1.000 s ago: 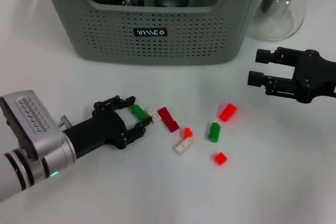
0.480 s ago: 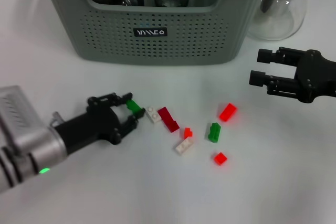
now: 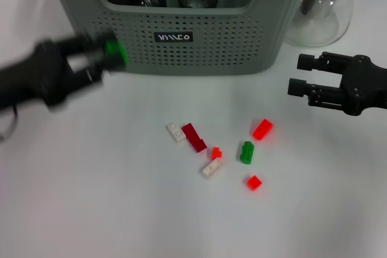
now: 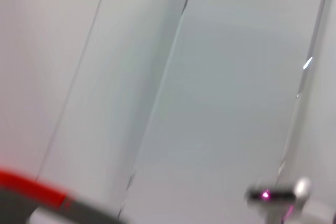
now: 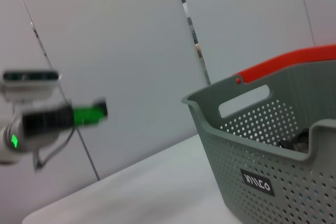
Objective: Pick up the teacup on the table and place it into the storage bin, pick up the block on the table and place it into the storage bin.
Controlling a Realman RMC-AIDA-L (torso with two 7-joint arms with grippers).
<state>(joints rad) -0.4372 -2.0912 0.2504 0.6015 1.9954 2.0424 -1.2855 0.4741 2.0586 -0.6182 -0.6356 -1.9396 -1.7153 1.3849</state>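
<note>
I have the left gripper [image 3: 106, 58] lifted, fingers clamped on a green block [image 3: 115, 51], to clear the storage bin [image 3: 181, 34] wall; right gripper [image 3: 299, 77] waits, fingers apart.

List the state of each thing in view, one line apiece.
Left tool: raised beside the bin, shut on the small green plastic block.
Right tool: open, empty, above the table.
Grey-green perforated plastic storage bin: upright, holding dark glassware.
Clear glass carafe: upright beside the bin.
Loose red, white and green blocks: lying on the table.

Left pincer [image 3: 100, 58] raised off the table, clamped shut; right pincer [image 3: 296, 75] hovers at right, fingers parted
</note>
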